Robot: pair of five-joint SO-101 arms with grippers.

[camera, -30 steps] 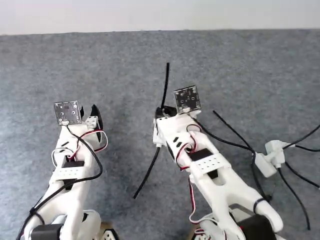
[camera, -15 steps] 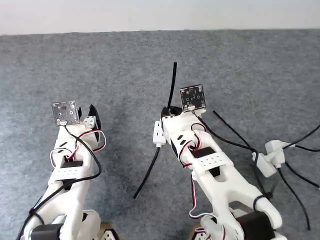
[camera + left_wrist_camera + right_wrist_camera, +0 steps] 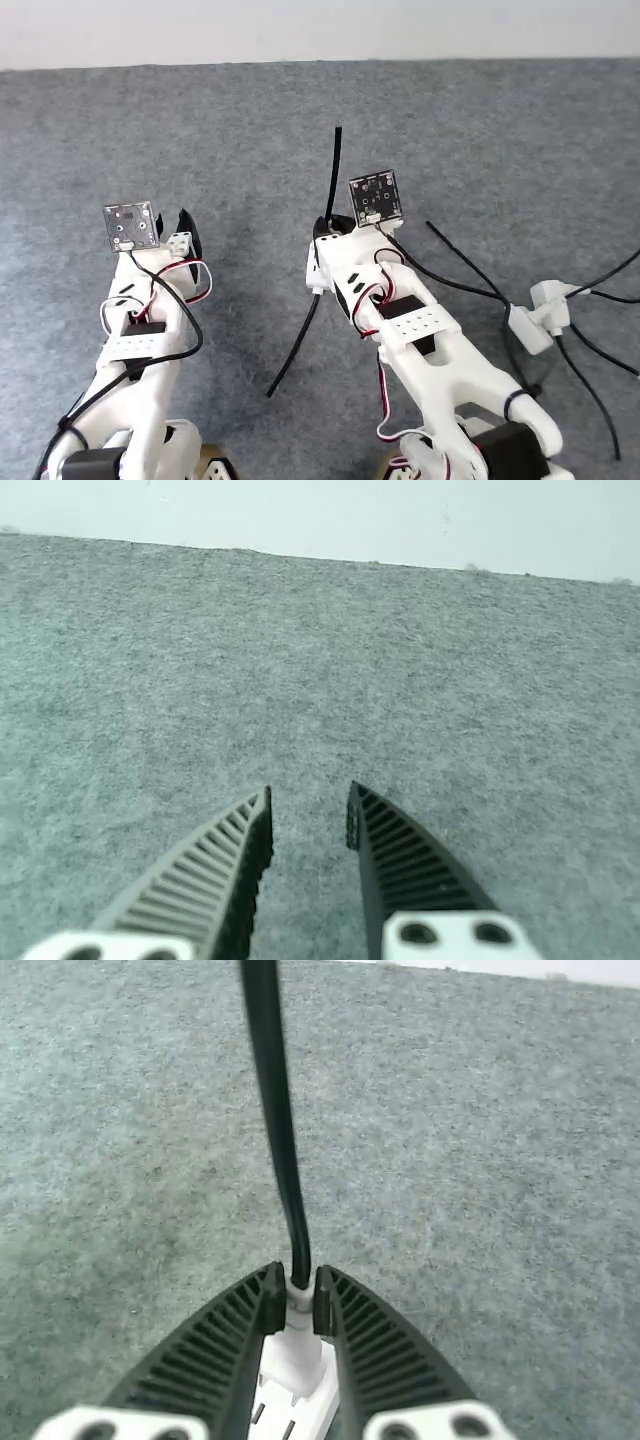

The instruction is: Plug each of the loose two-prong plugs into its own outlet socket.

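Nearest the table's [image 3: 250, 120] near edge, a trailing cord [image 3: 295, 345] runs from under the right arm's wrist back toward the arm bases. Whether it belongs to the held piece I cannot tell. Toward the right edge lies a cluster of white plug pieces [image 3: 530, 325] with their thin black leads, well apart from both grippers and untouched. Farther in, near the middle of the table, the right gripper [image 3: 297, 1278] is clamped narrow on the neck of a white connector [image 3: 297, 1355], with a separate slotted outlet strip lying beneath it, while its black cord [image 3: 268, 1090] stands out toward the far edge. Over the last second this gripper moved to the right with the connector and the cord's far tip shifted toward the right edge. Now both are back almost where they started. That looks like a trial of the grip or of the angle rather than progress, and nothing has been mated yet. The left gripper [image 3: 308, 802] hangs by the left side, its jaws a little apart with nothing between them, and has hardly stirred.
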